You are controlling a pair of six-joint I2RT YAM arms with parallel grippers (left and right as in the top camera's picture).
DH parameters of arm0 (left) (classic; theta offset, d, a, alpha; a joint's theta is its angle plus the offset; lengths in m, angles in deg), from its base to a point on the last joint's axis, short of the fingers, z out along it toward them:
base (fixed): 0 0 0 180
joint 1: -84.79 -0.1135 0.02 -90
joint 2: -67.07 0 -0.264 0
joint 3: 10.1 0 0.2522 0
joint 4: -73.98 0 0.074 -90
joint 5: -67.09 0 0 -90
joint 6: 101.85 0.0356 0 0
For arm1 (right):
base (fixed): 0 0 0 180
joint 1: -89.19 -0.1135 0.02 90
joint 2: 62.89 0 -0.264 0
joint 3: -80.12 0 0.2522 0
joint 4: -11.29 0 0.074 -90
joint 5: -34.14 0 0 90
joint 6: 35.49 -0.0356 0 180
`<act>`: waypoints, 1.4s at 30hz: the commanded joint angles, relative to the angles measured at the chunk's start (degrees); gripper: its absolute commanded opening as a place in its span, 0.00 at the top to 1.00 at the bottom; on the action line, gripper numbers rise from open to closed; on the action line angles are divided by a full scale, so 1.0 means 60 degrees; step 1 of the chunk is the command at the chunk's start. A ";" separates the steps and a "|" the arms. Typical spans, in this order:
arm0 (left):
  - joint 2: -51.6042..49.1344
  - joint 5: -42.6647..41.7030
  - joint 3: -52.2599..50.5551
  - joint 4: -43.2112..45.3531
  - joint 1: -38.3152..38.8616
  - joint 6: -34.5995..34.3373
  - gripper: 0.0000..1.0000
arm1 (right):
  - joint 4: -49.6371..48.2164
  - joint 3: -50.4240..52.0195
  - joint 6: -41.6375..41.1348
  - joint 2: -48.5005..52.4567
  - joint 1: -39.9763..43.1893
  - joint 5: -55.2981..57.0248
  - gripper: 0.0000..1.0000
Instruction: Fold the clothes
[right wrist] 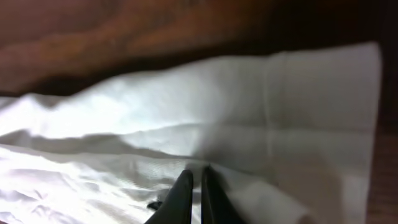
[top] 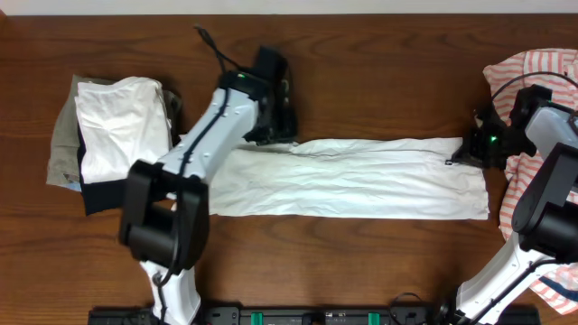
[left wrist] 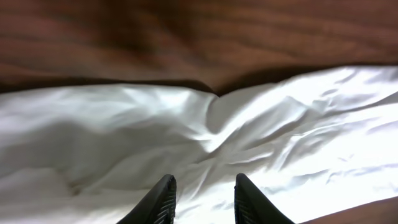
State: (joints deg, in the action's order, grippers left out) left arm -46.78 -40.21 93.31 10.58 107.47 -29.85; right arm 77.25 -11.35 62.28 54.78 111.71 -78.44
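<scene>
- The white T-shirt (top: 361,181) lies across the middle of the table (top: 379,262) as a long, flat band running left to right. Its near edge is straight and its surface is creased.
- The left hand (top: 285,135) is over the band's far edge, well in from the left corner. In its wrist view the fingers (left wrist: 158,202) stand a little apart with white cloth filling the gap, and I cannot tell whether they pinch it.
- The right hand (top: 456,155) sits at the band's far right corner. Its fingers are pressed together with the tips down on the cloth, and I cannot tell whether a layer is caught between them.
- To the left, apart from the band, lies a stack. A folded white garment (top: 122,122) is on top of a black garment (top: 99,194), with a khaki garment (top: 61,144) showing at the left side.
- Along the right edge a coral-and-white striped garment (top: 533,68) lies crumpled, partly under the right arm (top: 551,199), and it reaches farthest back.
</scene>
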 commanded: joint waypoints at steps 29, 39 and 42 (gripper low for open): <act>-0.1443 0.1333 -0.0237 -0.1180 0.0805 -0.0266 0.59 | -0.0055 0.0069 -0.0106 -0.0215 -0.0051 0.0208 0.95; -0.1443 0.1330 -0.0259 -0.1188 0.0805 -0.0266 0.44 | -0.0036 0.0069 -0.0306 -0.0215 -0.0047 0.1038 0.93; -0.1443 0.1322 -0.0262 -0.1180 0.0805 -0.0266 0.39 | -0.0102 0.0066 -0.0393 -0.0219 -0.0033 0.1049 0.93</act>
State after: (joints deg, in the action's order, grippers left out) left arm -54.67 -34.85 92.37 3.84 112.52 -31.33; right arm 76.95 -11.05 61.37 54.58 111.71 -75.54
